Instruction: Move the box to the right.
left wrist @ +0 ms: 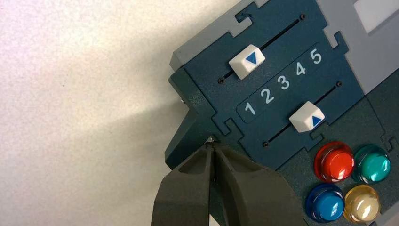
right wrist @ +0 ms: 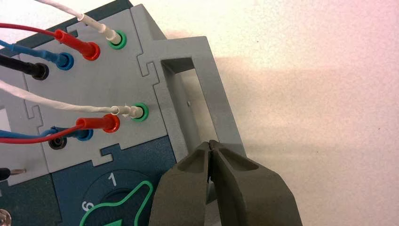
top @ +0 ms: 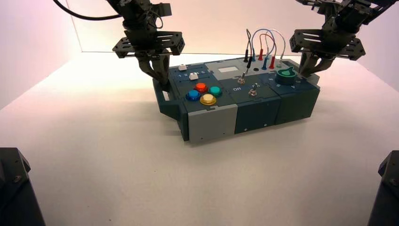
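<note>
The box [top: 256, 110], dark teal and grey, stands mid-table, turned a little. My left gripper [top: 162, 80] is shut, its tips against the teal end handle [left wrist: 186, 136] at the box's left end; in the left wrist view the gripper [left wrist: 212, 143] sits beside two white sliders [left wrist: 247, 61] and the four coloured buttons [left wrist: 350, 181]. My right gripper [top: 306, 71] is shut, its tips on the grey end handle [right wrist: 211, 94] at the right end; in the right wrist view it [right wrist: 210, 142] sits next to the green knob [right wrist: 115, 207] and plugged wires [right wrist: 89, 123].
The white table [top: 117, 165] runs wide on both sides of the box. White walls close the back and sides. Two dark arm bases stand at the front left [top: 14, 188] and front right [top: 386, 188] corners.
</note>
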